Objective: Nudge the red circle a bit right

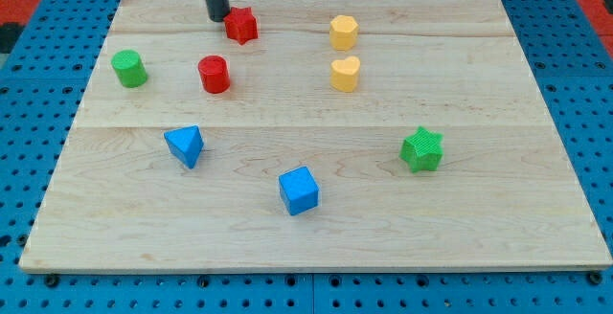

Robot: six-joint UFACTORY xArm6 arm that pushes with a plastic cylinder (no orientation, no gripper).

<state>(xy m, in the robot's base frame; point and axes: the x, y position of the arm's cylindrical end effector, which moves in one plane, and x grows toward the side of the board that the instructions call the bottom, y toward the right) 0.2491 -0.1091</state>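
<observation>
Wooden board (316, 233): red circle (214, 74) lies below my bare, empty-handed tip (217, 17).

My tip (217, 17) just left of red star (241, 25); red circle (214, 74) below, apart.

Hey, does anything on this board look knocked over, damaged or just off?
Nothing stands out. All eight blocks sit flat on the wooden board, apart from each other and inside its edges. My tip rests near the view's top, just left of the red star, above the red circle.
</observation>
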